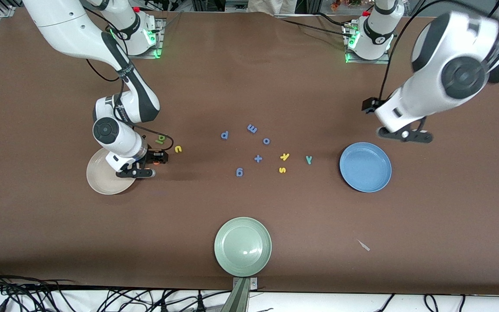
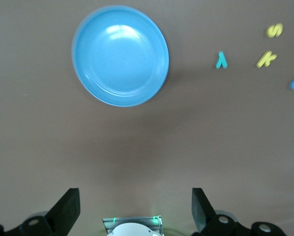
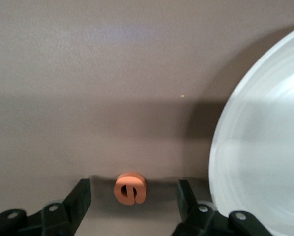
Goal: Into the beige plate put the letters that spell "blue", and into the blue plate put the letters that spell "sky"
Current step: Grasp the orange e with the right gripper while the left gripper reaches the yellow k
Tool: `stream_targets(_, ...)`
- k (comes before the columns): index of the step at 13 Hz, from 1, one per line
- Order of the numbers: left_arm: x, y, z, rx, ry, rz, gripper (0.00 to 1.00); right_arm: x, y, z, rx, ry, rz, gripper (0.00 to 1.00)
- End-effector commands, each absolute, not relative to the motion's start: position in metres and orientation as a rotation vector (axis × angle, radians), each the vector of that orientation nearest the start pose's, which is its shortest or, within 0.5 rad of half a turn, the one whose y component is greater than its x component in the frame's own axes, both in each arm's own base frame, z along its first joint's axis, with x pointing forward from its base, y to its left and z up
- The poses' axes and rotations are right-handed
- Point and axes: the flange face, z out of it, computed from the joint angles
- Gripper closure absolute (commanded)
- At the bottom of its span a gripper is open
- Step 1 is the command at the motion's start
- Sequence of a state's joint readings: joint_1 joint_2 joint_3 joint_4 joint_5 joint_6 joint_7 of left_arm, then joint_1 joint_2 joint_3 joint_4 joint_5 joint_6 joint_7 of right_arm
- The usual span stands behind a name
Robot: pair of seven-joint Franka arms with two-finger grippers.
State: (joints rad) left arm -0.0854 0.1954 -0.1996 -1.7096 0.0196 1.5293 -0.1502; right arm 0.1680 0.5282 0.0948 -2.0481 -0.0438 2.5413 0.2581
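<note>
The right pincer (image 3: 131, 194) sits low over the brown desk (image 3: 112, 73), its two black fingers (image 3: 78, 196) apart on either side of the orange e (image 3: 130, 188). The letter lies flat on the desk between them, neither finger visibly touching it. Just beside it curves the rim of the beige plate (image 3: 235, 128).

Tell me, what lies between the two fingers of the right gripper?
The orange e lies on the table between the open fingers of the right gripper, beside the beige plate. The right wrist view shows this.
</note>
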Motion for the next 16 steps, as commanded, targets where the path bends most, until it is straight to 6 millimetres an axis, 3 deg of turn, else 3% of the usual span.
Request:
stream_targets(1, 0.562, -0.185, 0.408, -2.981, 0.209, 0.606, 0.0, 0.555, 0.148, 0.175, -3.122, -0.07, 0.029, 0.3)
stream_targets(2, 0.566, -0.203, 0.383, -2.977, 0.167, 0.598, 0.0, 0.555, 0.148, 0.176, -3.123, -0.072, 0.027, 0.35)
stream_targets(4, 0.572, -0.242, 0.338, -3.001, 0.097, 0.524, 0.0, 0.555, 0.148, 0.178, -3.124, -0.072, 0.027, 0.56)
stream_targets(6, 0.581, -0.265, 0.299, -3.047, 0.081, 0.433, 0.0, 0.556, 0.148, 0.179, -3.123, -0.074, 0.022, 0.72)
stream_targets(7, 0.582, -0.274, 0.281, -3.063, 0.11, 0.416, 0.0, 0.558, 0.148, 0.183, -3.122, -0.079, 0.012, 0.75)
stream_targets(10, 0.559, -0.337, 0.245, -3.083, 0.271, 0.354, 0.0, 0.563, 0.14, 0.197, -3.131, -0.101, 0.009, 0.76)
stream_targets(12, 0.553, -0.353, 0.218, -3.105, 0.303, 0.319, 0.01, 0.57, 0.137, 0.218, -3.145, -0.123, 0.061, 0.76)
stream_targets(14, 0.554, -0.359, 0.2, -3.119, 0.355, 0.259, 0.01, 0.581, 0.121, 0.238, -3.162, -0.173, 0.132, 0.76)
stream_targets(16, 0.554, -0.36, 0.188, -3.097, 0.423, 0.226, 0.04, 0.585, 0.102, 0.245, -3.168, -0.234, 0.157, 0.76)
